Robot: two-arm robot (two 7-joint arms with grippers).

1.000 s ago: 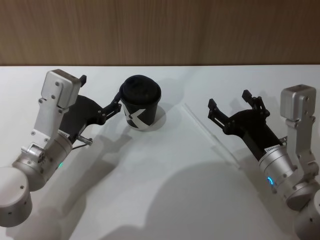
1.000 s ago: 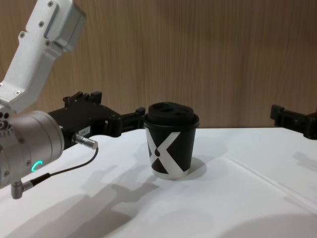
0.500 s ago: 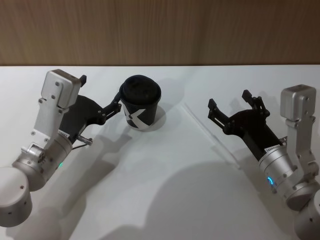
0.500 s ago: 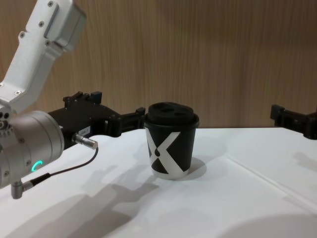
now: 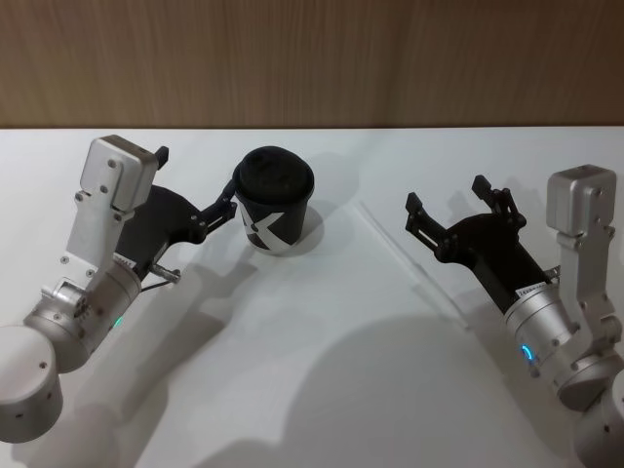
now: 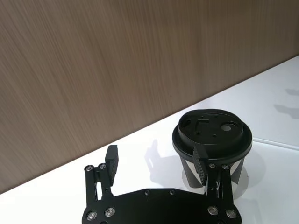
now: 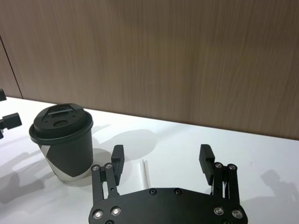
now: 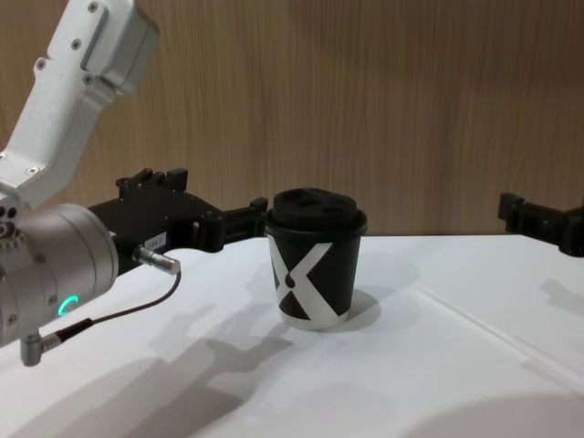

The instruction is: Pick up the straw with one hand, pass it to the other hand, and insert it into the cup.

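The straw (image 5: 414, 268) is not yet picked up. It lies flat on the table (image 5: 322, 390) to the right of the cup (image 5: 275, 200) and apart from it, with its far end nearest the cup and its near end angled away to the right. A clean pick is judged to need the right gripper (image 5: 447, 200) lowered until its fingertips almost meet the table, with the straw crossed between them and taken off-centre, so that free length is left for the hand-over. Being thin and flat, the straw may slip or be pinched askew. The right gripper is held above the table, right of the cup with the straw between them, spread wide and empty. The left gripper (image 5: 195, 180) is held left of the cup, also wide open and empty, with one finger just beside the cup's rim; whether contact is made cannot be told.
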